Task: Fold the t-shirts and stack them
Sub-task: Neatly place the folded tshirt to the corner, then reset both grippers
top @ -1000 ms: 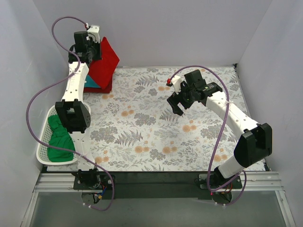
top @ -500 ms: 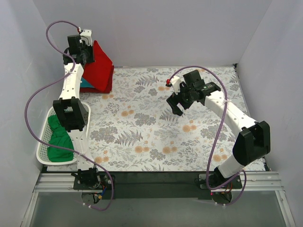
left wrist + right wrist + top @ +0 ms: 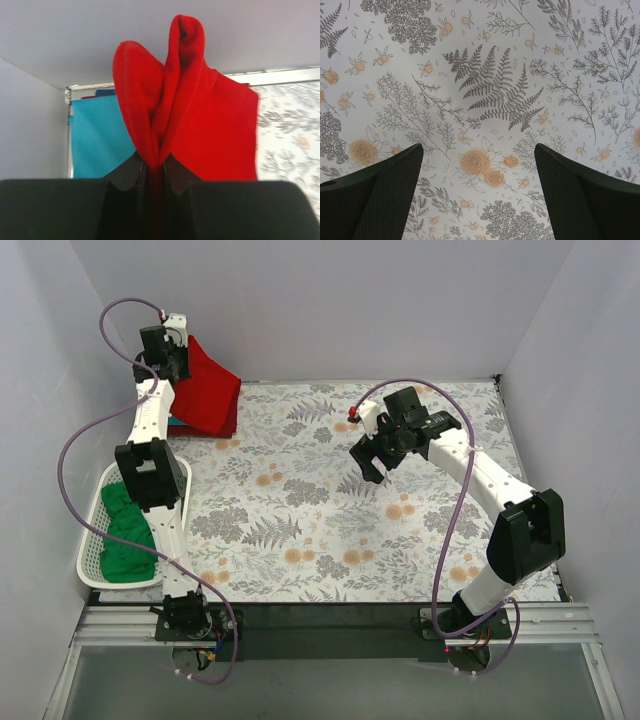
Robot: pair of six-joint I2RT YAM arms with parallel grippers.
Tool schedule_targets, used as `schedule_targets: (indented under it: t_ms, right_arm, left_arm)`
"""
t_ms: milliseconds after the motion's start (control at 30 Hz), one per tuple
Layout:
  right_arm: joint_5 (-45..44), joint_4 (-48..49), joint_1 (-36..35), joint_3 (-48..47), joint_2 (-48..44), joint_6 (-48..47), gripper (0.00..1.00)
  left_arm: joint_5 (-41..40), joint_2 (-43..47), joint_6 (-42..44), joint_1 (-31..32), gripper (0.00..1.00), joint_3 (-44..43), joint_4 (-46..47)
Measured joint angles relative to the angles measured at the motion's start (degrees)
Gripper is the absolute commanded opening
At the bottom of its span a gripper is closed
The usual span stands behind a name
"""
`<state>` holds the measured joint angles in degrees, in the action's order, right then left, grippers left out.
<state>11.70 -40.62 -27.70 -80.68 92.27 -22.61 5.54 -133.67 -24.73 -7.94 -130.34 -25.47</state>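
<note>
At the far left corner of the tabletop [image 3: 300, 520], the left claw [image 3: 152, 172] is clenched on a bunched fold of the red shirt [image 3: 210, 130], which it holds up over the blue shirt [image 3: 97, 135]. The right claw [image 3: 477, 170] hangs spread wide over the tabletop's middle. A green shirt [image 3: 125, 540] lies in the basket [image 3: 90, 545] at the left edge.

You see soft matt cloth in the red t-shirt [image 3: 210, 130], smoother cloth in the teal t-shirt [image 3: 97, 135], a matt printed table [image 3: 485, 50], a white plastic basket [image 3: 90, 556].
</note>
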Motion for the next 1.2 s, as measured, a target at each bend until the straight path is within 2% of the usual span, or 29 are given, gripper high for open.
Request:
schedule_targets:
  t_ms: [67, 133, 200, 267, 333, 367, 567, 767, 933, 1200]
  right_arm:
    - [0.00, 0.00, 0.00, -0.20, 0.24, 0.00, 0.98]
    - [0.00, -0.02, 0.00, -0.24, 0.31, 0.00, 0.98]
    - [0.00, -0.02, 0.00, -0.39, 0.46, 0.00, 0.98]
    - [-0.04, -0.09, 0.00, -0.66, 0.59, 0.00, 0.98]
    - [-0.02, -0.15, 0.00, -0.87, 0.68, 0.00, 0.98]
    - [-0.02, -0.13, 0.00, -1.01, 0.74, 0.00, 0.98]
    - [-1.11, -0.17, 0.00, -1.09, 0.74, -0.17, 0.98]
    - [-1.18, -0.22, 2.54, -0.94, 0.26, -0.76, 0.98]
    - [-0.63, -0.33, 8.92, -0.90, -1.53, -0.79, 0.98]
    - [0.44, -0.70, 18.82, 4.70, -8.68, -0.96, 0.98]
  left_arm:
    - [-1.20, -1.29, 0.55, -0.59, 0.00, -0.66, 1.03]
    - [-2.40, -2.51, 1.05, -0.96, 0.14, -0.94, 2.16]
    - [-4.61, -3.69, 1.86, -1.16, 0.33, -1.09, 3.43]
    - [-6.64, -4.66, 2.86, -1.33, 0.57, -1.09, 4.11]
    - [-8.66, -5.27, 3.72, -1.44, 0.73, -1.09, 4.09]
    - [-9.46, -5.35, 4.00, -1.44, 0.78, -1.09, 4.09]
    - [-10.82, -4.55, 4.92, -1.42, 0.83, -1.09, 3.61]
    - [-9.73, -0.42, 3.10, -1.31, 0.86, -1.03, -4.24]
    - [-2.49, 8.26, -1.77, -0.98, 0.88, 0.68, -14.62]
    - [11.08, 26.77, -10.36, 0.96, 0.90, 16.85, -23.93]
